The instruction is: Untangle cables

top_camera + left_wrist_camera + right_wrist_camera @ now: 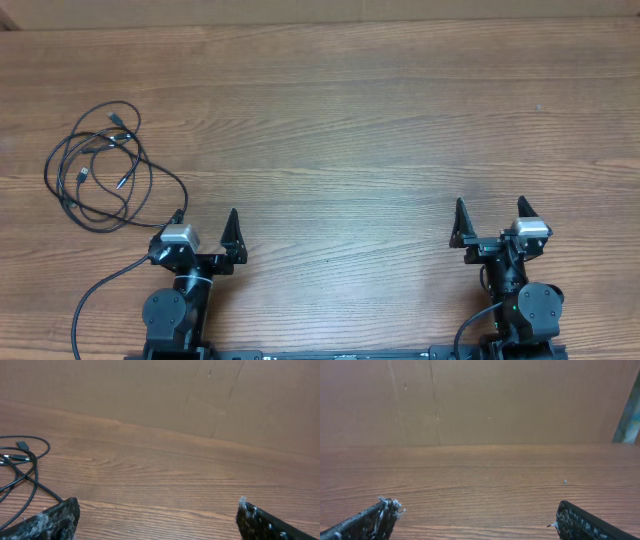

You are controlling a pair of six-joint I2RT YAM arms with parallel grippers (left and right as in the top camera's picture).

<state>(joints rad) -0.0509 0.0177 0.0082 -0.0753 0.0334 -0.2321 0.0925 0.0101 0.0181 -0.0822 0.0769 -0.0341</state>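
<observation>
cables (pixel 105 142) lying looped on bench (pixel 350 120), far left | left claw (pixel 207 214) gaping, near them | right claw (pixel 490 203) gaping, well apart

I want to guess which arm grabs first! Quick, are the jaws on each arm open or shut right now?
Left gripper: open, jaws wide apart, holding nothing.
Right gripper: open, jaws wide apart, holding nothing.

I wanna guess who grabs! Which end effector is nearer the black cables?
The left end effector; the thin black cables lie beside it, far from the right end effector.
</observation>
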